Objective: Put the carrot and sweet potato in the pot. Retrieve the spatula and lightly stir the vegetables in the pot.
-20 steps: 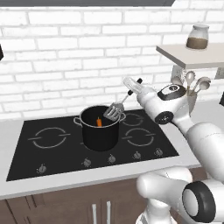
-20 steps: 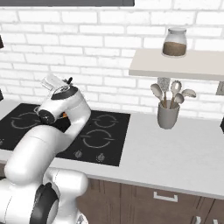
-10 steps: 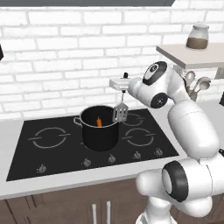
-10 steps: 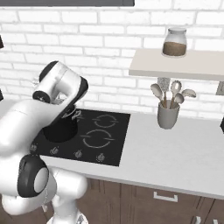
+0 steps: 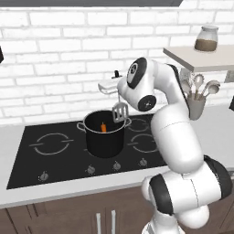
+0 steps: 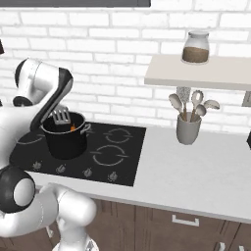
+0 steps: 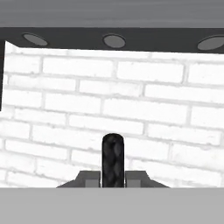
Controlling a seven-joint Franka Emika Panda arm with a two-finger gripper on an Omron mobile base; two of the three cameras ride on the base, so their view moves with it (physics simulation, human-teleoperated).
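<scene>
Black pot (image 5: 105, 139) on the dark cooktop (image 5: 50, 151), set into the grey table (image 6: 206, 171). Bright orange carrot (image 5: 103, 127) upright inside the pot, also visible as an orange spot (image 6: 72, 128) from the right base view. Sweet potato not distinguishable. Claw (image 5: 115, 87) above the pot's right rim, closed on the black handle of the spatula (image 5: 119, 112); grey slotted head hanging downward at rim level, just right of the carrot. Handle end (image 7: 113, 159) clamped between the two fingers, pointing toward the white brick wall (image 7: 131, 105). Grey utensil crock (image 6: 188, 128) with pale spoons standing well apart on the table, beneath a shelf (image 6: 201, 72) bearing a jar (image 6: 196, 47).
</scene>
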